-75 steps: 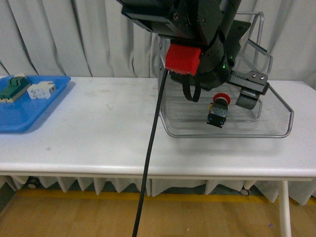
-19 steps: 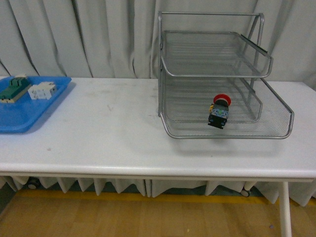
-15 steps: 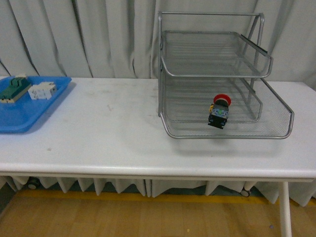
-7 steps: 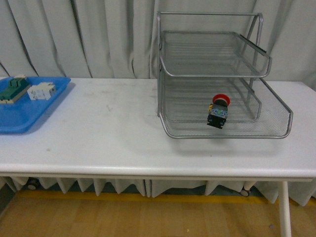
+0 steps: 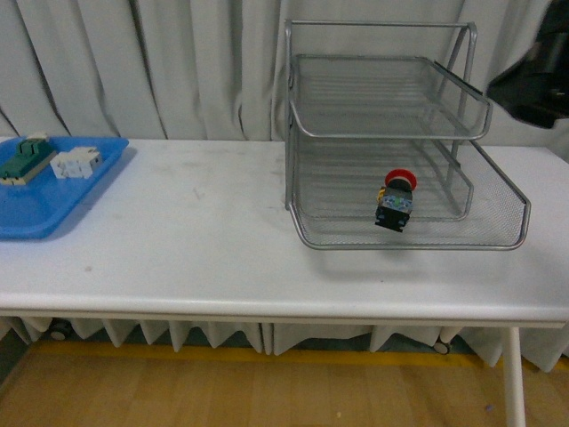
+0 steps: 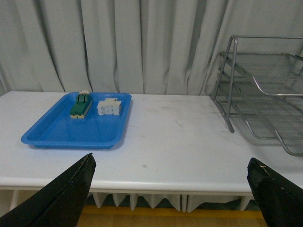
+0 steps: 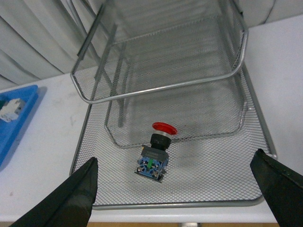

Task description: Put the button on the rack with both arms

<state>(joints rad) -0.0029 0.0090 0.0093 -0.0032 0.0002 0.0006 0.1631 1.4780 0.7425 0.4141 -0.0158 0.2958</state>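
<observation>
- Far left on the counter (image 5: 204, 240), the blue tray (image 5: 40, 200) holds the green-and-cream switch block (image 5: 22, 157) and the white blocky part (image 5: 75, 163), both well apart from the action.
- Left gripper (image 6: 173, 194): fingers spread wide and empty, looking at the tray side, with the rack off to its edge.
- Centre-right, the rack (image 5: 480, 233): the button (image 5: 396, 199) lies in its bottom tier, red cap pointing to the back, body toward the front rim.
- Right gripper (image 7: 175, 189): splayed apart, nothing held, directly over the button and the nearer arm; moving in to grasp the button.
</observation>
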